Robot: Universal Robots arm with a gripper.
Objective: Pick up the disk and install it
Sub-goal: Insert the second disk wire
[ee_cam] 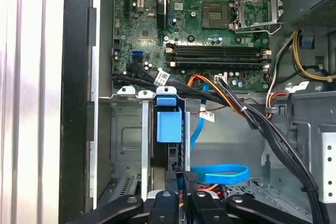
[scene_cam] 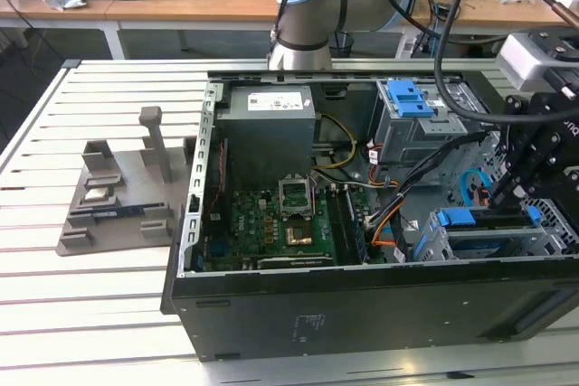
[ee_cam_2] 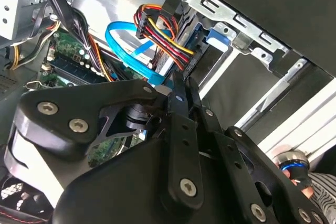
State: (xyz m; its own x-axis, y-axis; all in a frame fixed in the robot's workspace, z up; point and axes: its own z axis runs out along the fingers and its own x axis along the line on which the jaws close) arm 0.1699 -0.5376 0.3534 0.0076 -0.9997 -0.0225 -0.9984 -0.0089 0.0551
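The case (scene_cam: 271,305) lies open on the slatted table (scene_cam: 90,314). The disk (ee_cam: 169,145) stands on edge in the drive cage (ee_cam: 126,129) at the case's front corner, its long axis running down into the bay, blue rail (ee_cam: 169,124) up. The gripper (ee_cam: 181,192) is closed, its fingertips together at the disk's end.
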